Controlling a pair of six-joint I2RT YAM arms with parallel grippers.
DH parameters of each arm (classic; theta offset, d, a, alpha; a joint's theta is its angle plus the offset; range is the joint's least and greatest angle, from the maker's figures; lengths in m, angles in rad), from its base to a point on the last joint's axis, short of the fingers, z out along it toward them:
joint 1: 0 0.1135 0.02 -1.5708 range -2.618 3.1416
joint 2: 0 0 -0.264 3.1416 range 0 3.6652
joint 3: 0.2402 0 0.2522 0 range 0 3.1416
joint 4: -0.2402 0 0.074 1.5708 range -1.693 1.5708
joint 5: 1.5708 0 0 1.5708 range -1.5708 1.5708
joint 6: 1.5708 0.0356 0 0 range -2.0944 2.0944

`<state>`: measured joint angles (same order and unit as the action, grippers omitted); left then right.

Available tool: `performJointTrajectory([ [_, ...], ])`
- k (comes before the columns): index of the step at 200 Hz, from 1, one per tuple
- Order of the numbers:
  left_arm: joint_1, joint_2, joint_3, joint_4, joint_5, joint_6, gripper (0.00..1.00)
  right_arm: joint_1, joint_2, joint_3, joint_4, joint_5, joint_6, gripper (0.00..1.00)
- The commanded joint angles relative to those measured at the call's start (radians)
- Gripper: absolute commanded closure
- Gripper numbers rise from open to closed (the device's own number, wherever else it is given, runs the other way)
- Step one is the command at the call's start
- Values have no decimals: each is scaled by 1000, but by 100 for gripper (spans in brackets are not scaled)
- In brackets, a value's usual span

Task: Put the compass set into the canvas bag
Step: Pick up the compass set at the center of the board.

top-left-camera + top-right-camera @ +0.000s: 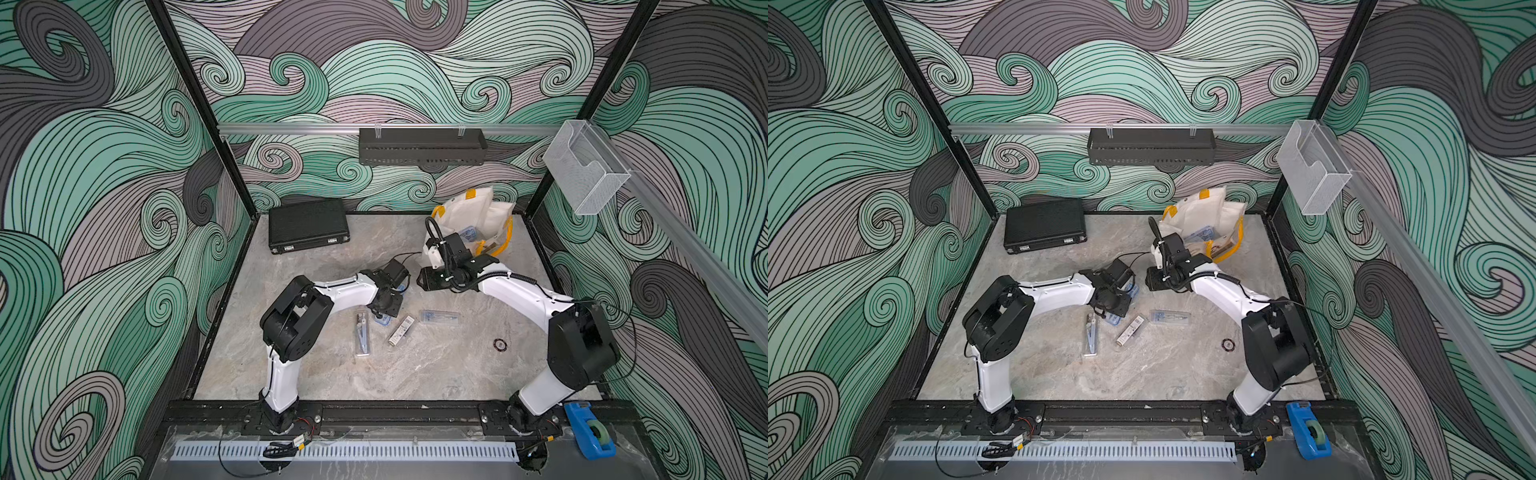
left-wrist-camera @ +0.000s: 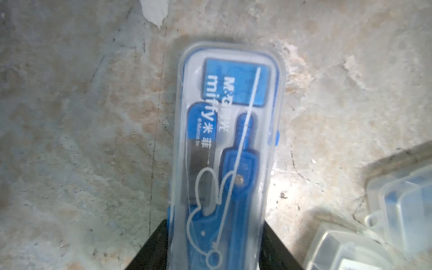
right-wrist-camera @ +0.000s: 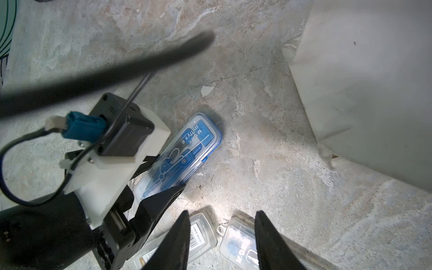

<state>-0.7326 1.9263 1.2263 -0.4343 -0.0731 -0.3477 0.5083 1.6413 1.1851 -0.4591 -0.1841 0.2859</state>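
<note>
Your left claw (image 2: 216,233) grips the compass set (image 2: 230,145). One black finger presses each long side of the clear blue case, near one end. The rest of the case sticks out past the fingertips, low over the bench (image 1: 415,365). It is outside the canvas bag (image 1: 473,212), which stands near the back of the bench. Your right claw (image 3: 222,212) hangs close by, fingers apart, holding nothing.

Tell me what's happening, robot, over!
Left gripper shut on blue compass case, down at table. Right gripper open, empty. Canvas bag open, far side. Right arm between case and bag.
</note>
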Motion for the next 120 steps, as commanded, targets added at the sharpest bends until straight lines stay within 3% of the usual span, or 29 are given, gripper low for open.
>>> performJointTrajectory([
  [1, 12, -61, -36, 69, 9, -16, 44, -2, 27, 31, 18, -38, 23, 54],
  [28, 16, -107, -77, 127, -2, -23, 44, -3, 49, 45, 40, -92, 59, 51],
  [86, 36, -190, -150, 230, 12, -66, 45, -4, 115, 93, 83, -182, 163, 33],
  [120, 45, -242, -178, 273, 38, -90, 45, -12, 143, 97, 148, -230, 226, 30],
])
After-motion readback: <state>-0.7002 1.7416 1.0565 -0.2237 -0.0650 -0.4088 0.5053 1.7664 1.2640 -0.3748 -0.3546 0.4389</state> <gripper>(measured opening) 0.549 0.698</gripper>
